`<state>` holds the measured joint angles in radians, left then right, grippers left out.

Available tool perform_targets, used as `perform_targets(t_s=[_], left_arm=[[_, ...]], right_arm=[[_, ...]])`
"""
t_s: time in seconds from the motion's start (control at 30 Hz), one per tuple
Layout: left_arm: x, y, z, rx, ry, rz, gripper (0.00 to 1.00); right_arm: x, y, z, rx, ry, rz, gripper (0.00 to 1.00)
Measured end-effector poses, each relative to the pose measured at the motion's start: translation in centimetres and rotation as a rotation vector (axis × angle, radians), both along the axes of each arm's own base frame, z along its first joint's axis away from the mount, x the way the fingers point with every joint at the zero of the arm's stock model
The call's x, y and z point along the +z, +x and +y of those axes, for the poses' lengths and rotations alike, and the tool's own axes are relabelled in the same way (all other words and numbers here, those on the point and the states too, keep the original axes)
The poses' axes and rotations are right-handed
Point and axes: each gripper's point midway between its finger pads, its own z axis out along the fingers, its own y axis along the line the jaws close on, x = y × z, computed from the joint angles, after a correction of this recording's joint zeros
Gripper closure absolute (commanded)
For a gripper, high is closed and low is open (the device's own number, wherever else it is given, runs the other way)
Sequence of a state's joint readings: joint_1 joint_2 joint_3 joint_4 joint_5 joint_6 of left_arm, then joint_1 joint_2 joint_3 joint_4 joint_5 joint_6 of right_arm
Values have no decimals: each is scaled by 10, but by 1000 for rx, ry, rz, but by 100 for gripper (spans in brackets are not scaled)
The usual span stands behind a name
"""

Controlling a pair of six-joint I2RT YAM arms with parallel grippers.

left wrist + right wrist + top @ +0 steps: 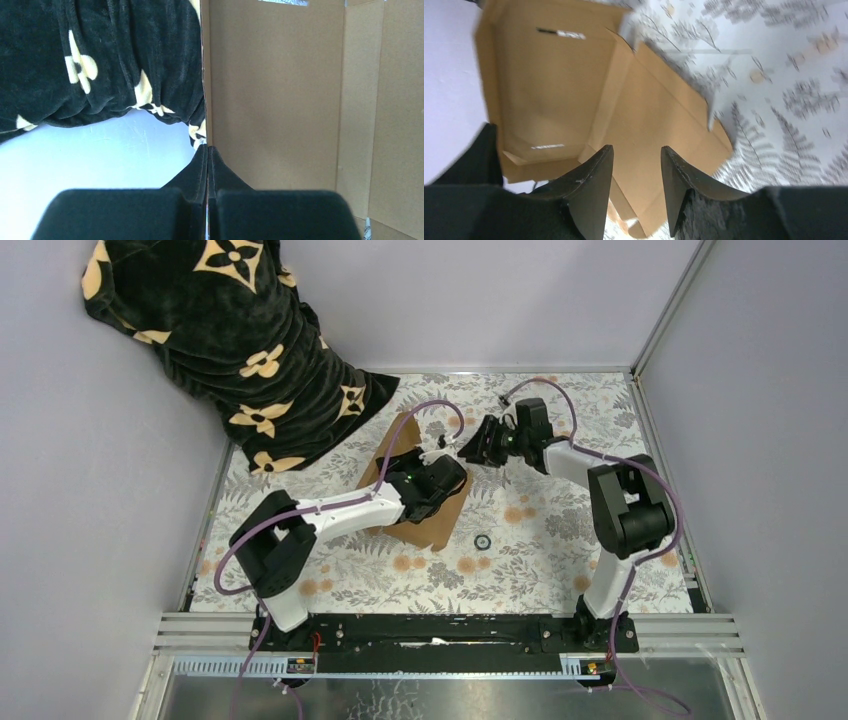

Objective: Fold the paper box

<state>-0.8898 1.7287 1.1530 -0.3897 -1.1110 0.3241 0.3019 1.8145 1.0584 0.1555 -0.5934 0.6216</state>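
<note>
The paper box (432, 522) is brown cardboard lying on the flowered table, with its far-left panel (549, 85) folded upright. My left gripper (408, 465) reaches over the box toward the back left. In the left wrist view its fingers (207, 147) are shut, and the raised panel's edge (205, 75) runs straight into the seam between the tips. My right gripper (465, 450) hovers just past the box's far right corner. Its jaws (636, 147) stand open with nothing between them, and the flat cardboard (664, 115) lies beyond the tips.
A black blanket with cream flowers (230, 350) is heaped in the back left corner, close behind the box. A small dark ring (483, 540) lies on the table to the right of the box. Metal rails (665, 310) and grey walls bound the table.
</note>
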Motion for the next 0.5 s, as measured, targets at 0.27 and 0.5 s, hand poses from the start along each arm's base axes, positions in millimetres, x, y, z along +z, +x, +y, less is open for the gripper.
perform_targets(t_s=[0.27, 0.5], left_arm=[[-5, -3, -2, -38, -36, 30, 100], [2, -7, -4, -69, -97, 25, 100]], right_arm=[[13, 47, 28, 23, 137, -12, 59], [-16, 62, 39, 14, 197, 68, 63]])
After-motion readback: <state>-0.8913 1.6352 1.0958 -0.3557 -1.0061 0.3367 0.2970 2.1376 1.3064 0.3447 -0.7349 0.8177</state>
